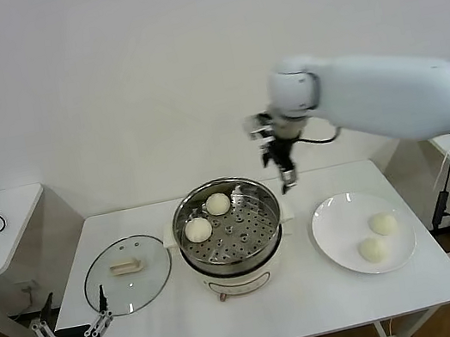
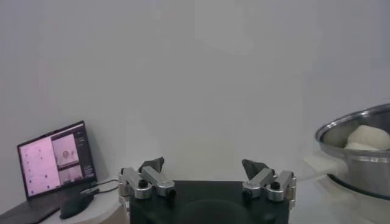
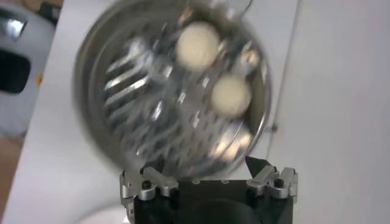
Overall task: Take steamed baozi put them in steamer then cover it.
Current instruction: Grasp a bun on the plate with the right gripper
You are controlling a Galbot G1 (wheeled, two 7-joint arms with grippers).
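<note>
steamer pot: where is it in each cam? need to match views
Head view: the steamer stands mid-table, between the cover and the plate.
Left wrist view: only its rim shows, at the right edge.
Right wrist view: it fills the upper frame, seen from above.
Shared landmark: the two baozi inside.

white plate [image 1: 335, 241] right on table [image 1: 277, 316]; laptop [image 2: 53, 163], mouse [image 2: 76, 206] on side desk [image 1: 2, 212]

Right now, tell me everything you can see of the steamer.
The steamer is a round, shiny steel pot on a white base, standing upright mid-table between the glass lid and the white plate. It is uncovered. Its perforated tray holds two baozi, close together on the far-left side. Nothing grips it; the open right hand hovers above its far right rim.
</note>
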